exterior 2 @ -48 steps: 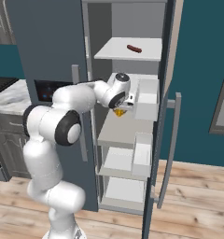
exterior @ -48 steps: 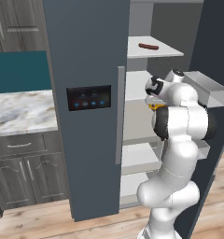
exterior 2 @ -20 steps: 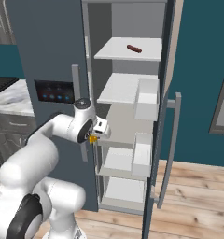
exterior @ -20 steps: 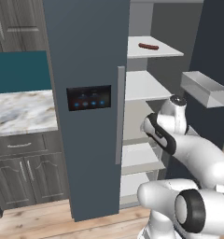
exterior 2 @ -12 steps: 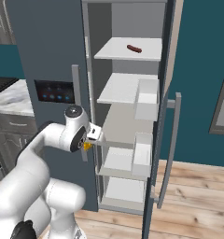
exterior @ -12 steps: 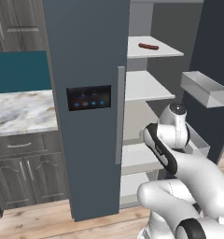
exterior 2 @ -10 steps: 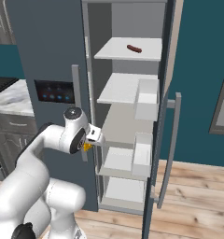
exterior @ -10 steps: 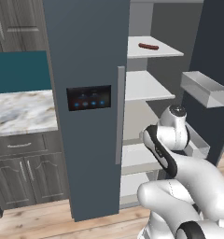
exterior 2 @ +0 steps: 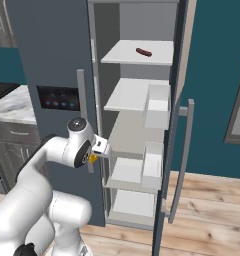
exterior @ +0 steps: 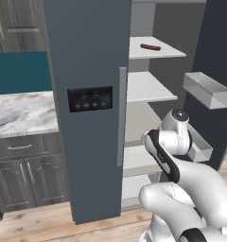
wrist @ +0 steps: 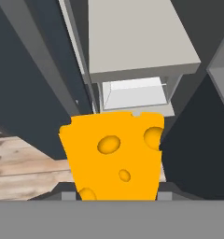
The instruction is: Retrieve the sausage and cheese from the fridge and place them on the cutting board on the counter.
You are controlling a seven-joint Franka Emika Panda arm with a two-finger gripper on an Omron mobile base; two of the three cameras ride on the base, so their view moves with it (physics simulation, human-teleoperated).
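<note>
The yellow-orange cheese [wrist: 115,156] with its holes sits between my fingers, and my gripper [wrist: 116,195] is shut on it. From the right base view the cheese [exterior 2: 93,158] peeks out under my gripper [exterior 2: 99,151], just in front of the open fridge [exterior 2: 47,45], at lower-shelf height. The dark red-brown sausage [exterior: 150,47] lies on the top white shelf, also seen as the sausage [exterior 2: 144,52] from the right. The fridge [exterior: 87,56] has its right door swung open. The marble counter [exterior: 21,111] lies to the left. The cutting board is out of view.
The open fridge door [exterior 2: 182,140] with its bins [exterior: 207,89] stands to the right of my arm. The shut left door carries a long grey handle [exterior: 121,116] and a black panel [exterior: 90,98]. Wooden floor [exterior 2: 212,210] lies below.
The arm has drawn back out of the fridge and sunk lower with the cheese in its grip. Over the last half second it barely moves.
</note>
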